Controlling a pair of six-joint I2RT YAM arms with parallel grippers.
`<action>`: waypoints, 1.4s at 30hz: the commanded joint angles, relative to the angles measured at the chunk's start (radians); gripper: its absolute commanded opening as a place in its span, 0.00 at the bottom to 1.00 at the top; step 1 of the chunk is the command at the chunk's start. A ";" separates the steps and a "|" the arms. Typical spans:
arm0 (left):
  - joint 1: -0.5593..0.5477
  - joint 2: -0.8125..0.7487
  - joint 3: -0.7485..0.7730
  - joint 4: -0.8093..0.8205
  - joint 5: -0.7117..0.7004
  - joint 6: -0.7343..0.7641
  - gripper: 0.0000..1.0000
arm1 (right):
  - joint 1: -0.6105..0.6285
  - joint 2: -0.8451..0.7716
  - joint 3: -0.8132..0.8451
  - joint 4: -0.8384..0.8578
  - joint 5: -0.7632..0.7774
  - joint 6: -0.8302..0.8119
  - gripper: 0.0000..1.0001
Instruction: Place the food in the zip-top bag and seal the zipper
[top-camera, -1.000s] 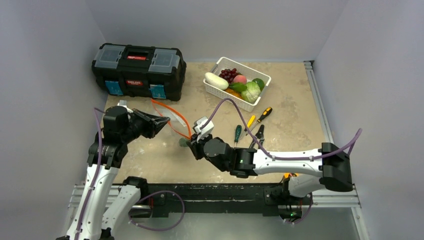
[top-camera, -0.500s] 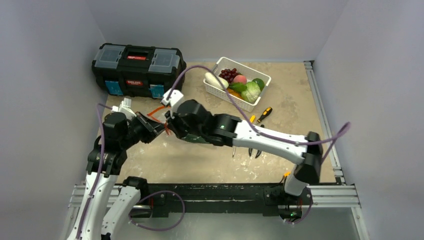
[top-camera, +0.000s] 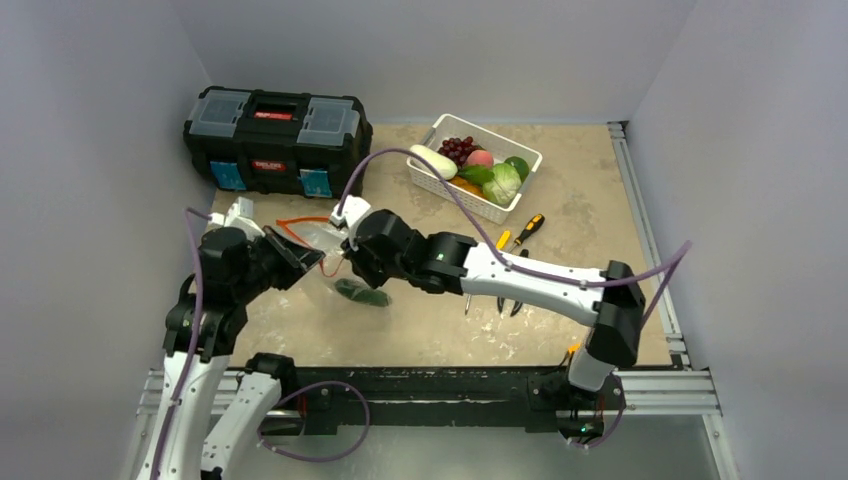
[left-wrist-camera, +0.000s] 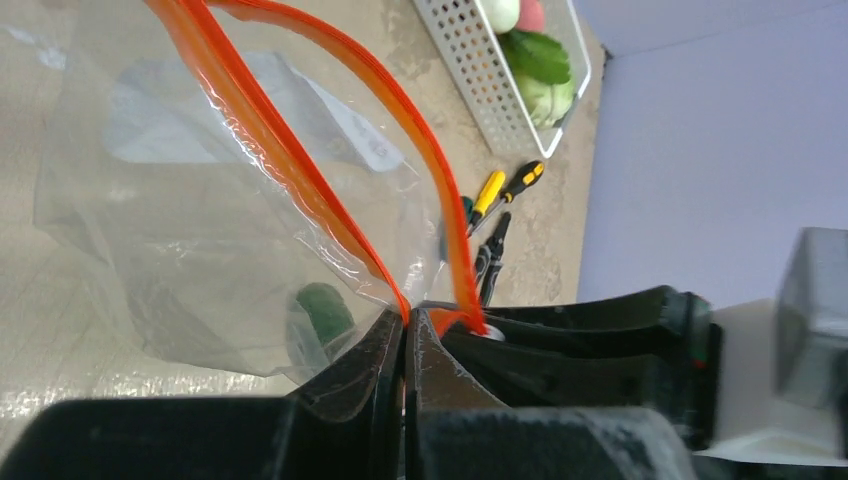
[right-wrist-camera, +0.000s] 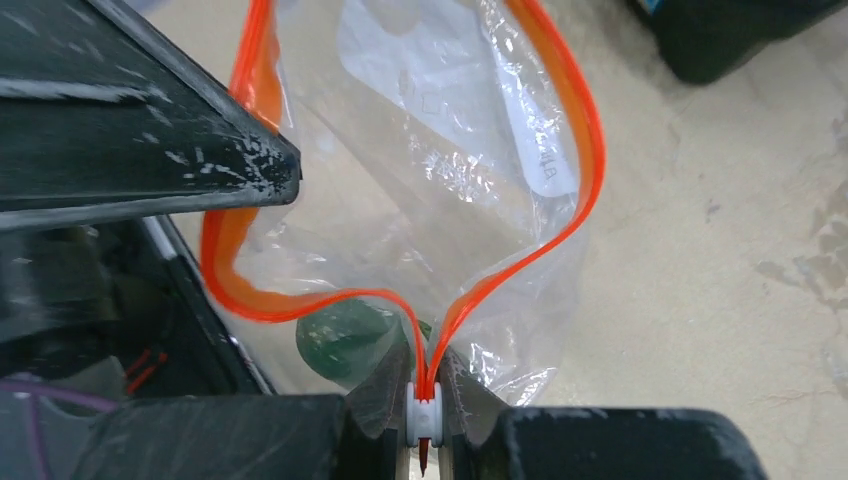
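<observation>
Right end effector (right-wrist-camera: 424, 382) is clamped on the slider (right-wrist-camera: 425, 418), left end effector (left-wrist-camera: 407, 335) on the zipper (left-wrist-camera: 255, 130); tautness is needed.

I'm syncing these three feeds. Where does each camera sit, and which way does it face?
Top external: above and behind the arm bases, looking down over the table; both arms show, left gripper and right gripper at the bag.
Left wrist: on the left arm, looking along the shut left gripper pinching the zipper, toward the basket.
Right wrist: on the right arm, looking down past the right gripper shut on the slider; the left gripper's finger shows too.
Shared: both wrist views show the bag's open mouth and the cucumber.
</observation>
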 joint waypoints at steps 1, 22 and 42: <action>-0.001 -0.064 0.009 0.001 -0.085 -0.008 0.00 | 0.000 -0.117 0.072 -0.032 -0.011 0.061 0.00; -0.001 -0.040 0.152 -0.195 -0.100 0.130 0.00 | -0.177 -0.206 -0.088 0.166 -0.225 0.140 0.00; 0.000 0.088 0.082 -0.217 -0.051 0.155 0.00 | -0.178 -0.122 -0.061 0.209 -0.395 0.123 0.00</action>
